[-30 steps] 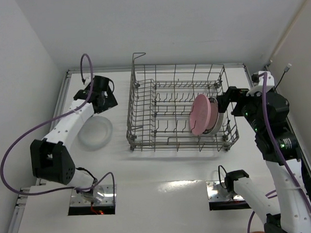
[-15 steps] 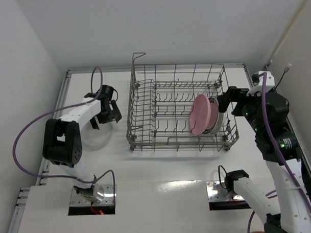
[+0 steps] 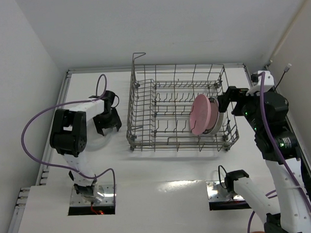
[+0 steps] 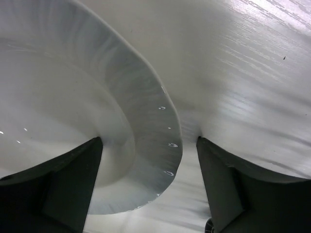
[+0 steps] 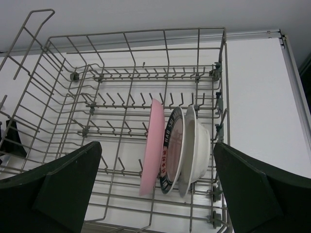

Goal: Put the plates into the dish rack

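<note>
One plain white plate point(image 3: 93, 135) lies flat on the table left of the dish rack point(image 3: 166, 127). My left gripper point(image 3: 107, 122) is low over the plate's right edge and open. In the left wrist view the plate's rim point(image 4: 155, 126) lies between the fingers of my left gripper point(image 4: 149, 143), one finger over the plate, the other over the table. A pink plate point(image 3: 200, 114), a dark-rimmed patterned plate point(image 5: 173, 145) and a white plate point(image 5: 194, 145) stand upright in the rack's right end. My right gripper point(image 3: 225, 101) is open and empty beside the rack's right side.
The rack's left and middle rows of tines point(image 5: 112, 102) hold nothing. A tall wire handle point(image 3: 138, 57) rises at the rack's far left corner. The table's raised edge point(image 3: 63, 94) runs along the left, walls close behind and to both sides.
My left gripper has swung from beyond the plate's far side toward me and to the right, down onto the plate's right edge. The right arm and the racked plates have not moved.
</note>
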Robot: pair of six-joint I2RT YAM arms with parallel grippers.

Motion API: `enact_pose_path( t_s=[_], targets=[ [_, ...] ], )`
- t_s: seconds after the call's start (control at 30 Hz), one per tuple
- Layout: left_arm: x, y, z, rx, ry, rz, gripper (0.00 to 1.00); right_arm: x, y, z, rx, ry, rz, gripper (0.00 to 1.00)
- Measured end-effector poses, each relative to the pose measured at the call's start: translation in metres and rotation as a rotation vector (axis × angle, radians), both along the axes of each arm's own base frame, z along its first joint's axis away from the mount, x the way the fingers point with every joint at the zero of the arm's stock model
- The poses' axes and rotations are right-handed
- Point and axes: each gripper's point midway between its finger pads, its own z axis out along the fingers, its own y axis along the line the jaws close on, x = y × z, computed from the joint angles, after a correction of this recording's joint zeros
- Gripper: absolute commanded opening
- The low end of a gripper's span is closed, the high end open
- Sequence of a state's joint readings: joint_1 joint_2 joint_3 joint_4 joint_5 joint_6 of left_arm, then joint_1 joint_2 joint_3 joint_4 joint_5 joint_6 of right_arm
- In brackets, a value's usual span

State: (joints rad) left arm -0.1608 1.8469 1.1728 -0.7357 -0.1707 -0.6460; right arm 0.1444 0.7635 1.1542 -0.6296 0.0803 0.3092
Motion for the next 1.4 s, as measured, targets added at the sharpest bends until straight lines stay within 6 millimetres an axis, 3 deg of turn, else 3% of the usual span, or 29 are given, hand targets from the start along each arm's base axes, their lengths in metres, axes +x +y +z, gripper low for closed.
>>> enact_pose_path(
  t_s=[0.03, 0.07, 0.13, 0.17, 0.27, 0.53, 0.87, 1.07, 1.2, 1.4],
  targets=[
    [0.0, 0.0, 0.0, -0.003, 0.002, -0.005, 0.62, 0.0, 0.0, 0.0, 0.0, 0.002, 0.0, 1.0],
    [-0.001, 0.001, 0.0, -0.005, 0.005, -0.014, 0.38, 0.001, 0.0, -0.001, -0.001, 0.004, 0.0, 1.0],
    [0.001, 0.003, 0.002, 0.005, 0.001, -0.039, 0.07, 0.002, 0.0, -0.004, -0.002, 0.012, -0.001, 1.0],
    [0.004, 0.008, 0.006, 0.036, -0.006, -0.05, 0.0, 0.003, 0.0, -0.005, -0.003, 0.015, -0.003, 1.0],
    [-0.001, 0.016, 0.015, 0.068, 0.004, -0.052, 0.0, 0.004, 0.0, -0.007, -0.004, 0.021, -0.003, 1.0],
    [0.001, 0.01, 0.015, 0.017, -0.005, -0.063, 0.0, 0.005, -0.002, -0.009, -0.008, 0.027, -0.013, 1.0],
    [0.026, -0.024, 0.063, -0.169, -0.172, -0.082, 0.0, 0.005, -0.003, -0.009, -0.01, 0.027, -0.017, 1.0],
    [0.032, -0.032, 0.081, -0.215, -0.229, -0.098, 0.0, 0.004, -0.003, -0.009, -0.011, 0.027, -0.017, 1.0],
    [0.038, -0.036, 0.105, -0.234, -0.292, -0.106, 0.0, 0.004, -0.003, -0.009, -0.011, 0.026, -0.017, 1.0],
    [0.057, -0.036, 0.165, -0.246, -0.467, -0.122, 0.0, 0.004, -0.003, -0.009, -0.012, 0.027, -0.018, 1.0]
  ],
)
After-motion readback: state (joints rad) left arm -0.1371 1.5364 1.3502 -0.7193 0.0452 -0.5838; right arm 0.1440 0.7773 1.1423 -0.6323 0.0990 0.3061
